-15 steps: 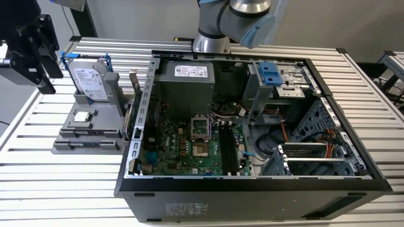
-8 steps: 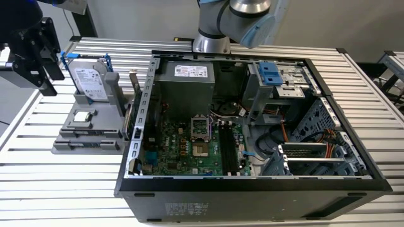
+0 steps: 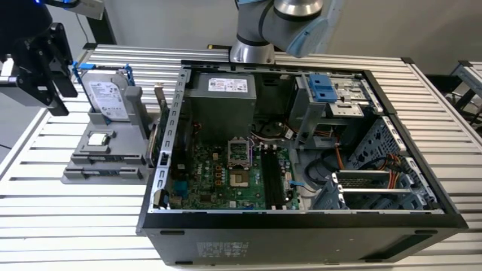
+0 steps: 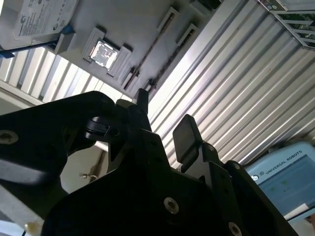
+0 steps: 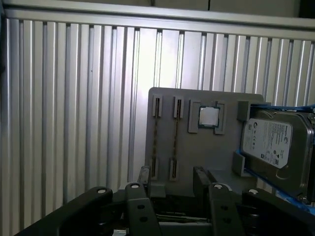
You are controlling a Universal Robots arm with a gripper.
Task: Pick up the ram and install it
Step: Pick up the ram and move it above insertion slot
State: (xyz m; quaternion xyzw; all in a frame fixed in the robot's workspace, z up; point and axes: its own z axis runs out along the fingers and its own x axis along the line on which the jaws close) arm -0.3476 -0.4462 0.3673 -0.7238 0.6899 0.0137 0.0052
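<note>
One ribbed metal table [image 5: 74, 98] lies beneath the parted claw [image 5: 172, 173].

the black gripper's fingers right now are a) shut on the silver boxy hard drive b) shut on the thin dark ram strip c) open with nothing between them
c: in the first wrist view the black gripper has its fingers apart, the grey plastic holder showing through the gap

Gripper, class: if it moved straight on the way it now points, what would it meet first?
Probably the ram slotted in the grey holder, ahead of the gripper; depth is unclear.
</note>
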